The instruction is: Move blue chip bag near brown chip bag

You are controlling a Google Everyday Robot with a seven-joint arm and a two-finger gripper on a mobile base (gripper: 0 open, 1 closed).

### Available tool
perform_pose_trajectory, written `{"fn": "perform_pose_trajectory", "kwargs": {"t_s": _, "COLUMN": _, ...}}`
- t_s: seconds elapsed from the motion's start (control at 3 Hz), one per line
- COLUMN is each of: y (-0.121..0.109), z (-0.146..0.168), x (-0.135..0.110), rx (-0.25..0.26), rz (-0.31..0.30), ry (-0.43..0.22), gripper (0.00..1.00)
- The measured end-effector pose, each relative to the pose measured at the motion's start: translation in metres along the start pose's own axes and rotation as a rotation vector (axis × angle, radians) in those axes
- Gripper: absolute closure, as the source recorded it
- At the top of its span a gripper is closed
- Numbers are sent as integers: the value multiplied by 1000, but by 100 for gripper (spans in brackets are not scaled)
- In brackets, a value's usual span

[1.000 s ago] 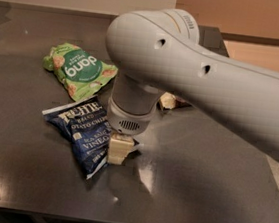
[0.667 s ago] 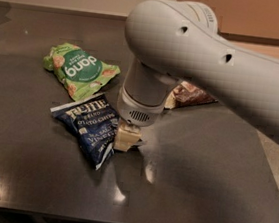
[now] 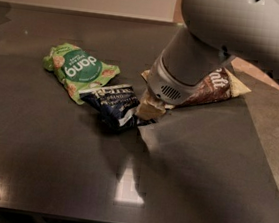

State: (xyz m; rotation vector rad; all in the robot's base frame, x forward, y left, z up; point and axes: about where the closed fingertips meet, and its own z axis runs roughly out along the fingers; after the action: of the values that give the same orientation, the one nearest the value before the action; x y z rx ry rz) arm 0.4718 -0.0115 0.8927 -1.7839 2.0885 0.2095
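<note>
The arm comes in from the upper right of the frame, and its pincer (image 3: 149, 109) is raised above the bench (image 3: 48, 163), just right of centre. It is clenched on the right end of the blue chip bag (image 3: 111, 103), which hangs crumpled above the dark surface and stretches left from the cream pads. The brown chip bag (image 3: 219, 85) lies to the upper right, partly hidden behind the wrist, its white lettering and pale end showing; its near end is close to the pincer. A green bag (image 3: 79, 69) lies to the left, its lower right edge touching the blue chip bag.
</note>
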Motion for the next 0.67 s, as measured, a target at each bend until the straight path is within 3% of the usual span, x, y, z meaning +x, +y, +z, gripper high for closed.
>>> {"fn": "perform_pose_trajectory", "kwargs": {"t_s": 0.67, "y": -59, "z": -53, "x": 23, "rx": 244, "rz": 140, "ry": -72, "gripper": 100}}
